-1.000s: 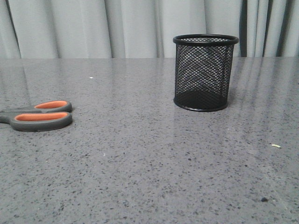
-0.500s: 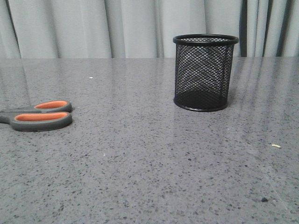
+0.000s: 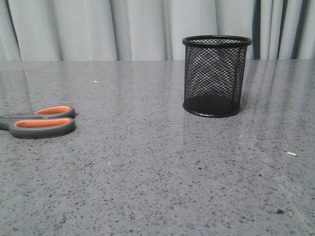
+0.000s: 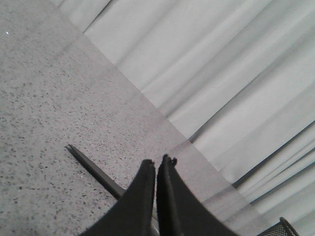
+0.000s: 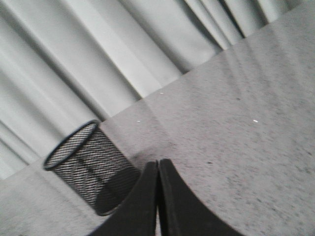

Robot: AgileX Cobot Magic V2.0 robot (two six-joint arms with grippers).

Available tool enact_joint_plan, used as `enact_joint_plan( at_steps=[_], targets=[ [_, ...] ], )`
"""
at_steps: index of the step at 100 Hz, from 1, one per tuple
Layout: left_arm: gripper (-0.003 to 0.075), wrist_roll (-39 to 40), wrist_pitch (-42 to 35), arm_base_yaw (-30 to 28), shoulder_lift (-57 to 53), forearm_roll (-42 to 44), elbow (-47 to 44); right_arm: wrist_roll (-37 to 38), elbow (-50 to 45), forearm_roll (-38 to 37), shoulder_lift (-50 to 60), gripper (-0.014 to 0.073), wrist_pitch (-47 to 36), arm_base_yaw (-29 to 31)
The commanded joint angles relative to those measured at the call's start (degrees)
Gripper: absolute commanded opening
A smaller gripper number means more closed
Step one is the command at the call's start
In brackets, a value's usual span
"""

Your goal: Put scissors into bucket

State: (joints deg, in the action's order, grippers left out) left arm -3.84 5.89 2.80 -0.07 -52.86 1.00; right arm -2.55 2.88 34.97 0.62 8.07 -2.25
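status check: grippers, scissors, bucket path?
Left gripper shut, empty; right gripper shut, empty. Scissors flat on table, far left, untouched. Bucket upright, right of centre, empty. Nothing between them.

Left end effector (image 4: 156, 164) matte black, tapered fingers (right end effector (image 5: 158, 164) alike)

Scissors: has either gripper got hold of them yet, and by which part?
Nothing is held. The scissors lie flat on the table, apart from the bucket. The left gripper and right gripper are both shut on nothing.
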Motion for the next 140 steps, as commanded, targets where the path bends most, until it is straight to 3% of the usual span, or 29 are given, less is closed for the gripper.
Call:
enact_joint_plan(
  at_steps=[1, 15, 28, 39, 53, 72, 83, 94, 100, 108, 125, 140],
  targets=[
    [-0.002, -0.27, -0.39, 0.41, -0.94, -0.65, 4.69, -0.21, 6.62, -2.38, -0.94, -0.0045, 0.95, 0.41],
    [-0.002, -0.71, 8.47, 0.41, 3.71, 11.6, 15.23, -0.21, 16.42, -10.27, -9.09, -0.0045, 11.42, 0.41],
    [-0.002, -4.28, 25.11, 0.41, 12.41, 26.36, 28.86, -0.32, 27.64, -14.74, -20.94, -0.0045, 23.16, 0.41],
    [-0.002, -6.85, 35.9, 0.41, 20.53, 29.92, 38.94, -2.73, 37.19, -15.59, -30.8, -0.0045, 31.67, 0.41],
    [-0.0019, -7.9, 43.19, 0.41, 27.73, 29.92, 46.21, -7.22, 44.87, -15.59, -38.96, -0.0045, 37.77, 0.15],
    [-0.0012, -10.26, 45.21, 0.41, 32.54, 27.22, 48.37, -11.4, 47.95, -12.54, -42.97, -0.0018, 40.74, 0.05],
    [0.0072, -17.24, 47.24, 0.41, 34.44, 21.28, 48.37, -14.03, 48.07, -8.22, -43.92, 0.0156, 41.67, 0.05],
    [0.0247, -19.65, 47.52, 0.41, 36.08, 16.28, 48.37, -14.44, 48.07, -7.3, -43.92, 0.0424, 42.03, 0.05],
    [0.0341, -20.93, 47.52, 0.41, 36.9, 14.48, 48.37, -14.71, 48.07, -7.3, -43.81, 0.0487, 41.59, 0.05],
    [0.04, -23.57, 48.74, 0.41, 38.29, 11.58, 48.37, -14.71, 48.07, -7.14, -43.72, 0.0487, 41.46, 0.05],
    [0.04, -29.58, 55.44, 0.41, 43.98, 9.29, 49.1, -15.5, 48.07, -1.32, -43.72, 0.0487, 41.65, 0.05],
    [0.04, -38.16, 61.07, 0.41, 50.88, 12.14, 53.03, -15.85, 48.07, -0.67, -43.72, 0.0487, 41.65, 0.05]
  ],
)
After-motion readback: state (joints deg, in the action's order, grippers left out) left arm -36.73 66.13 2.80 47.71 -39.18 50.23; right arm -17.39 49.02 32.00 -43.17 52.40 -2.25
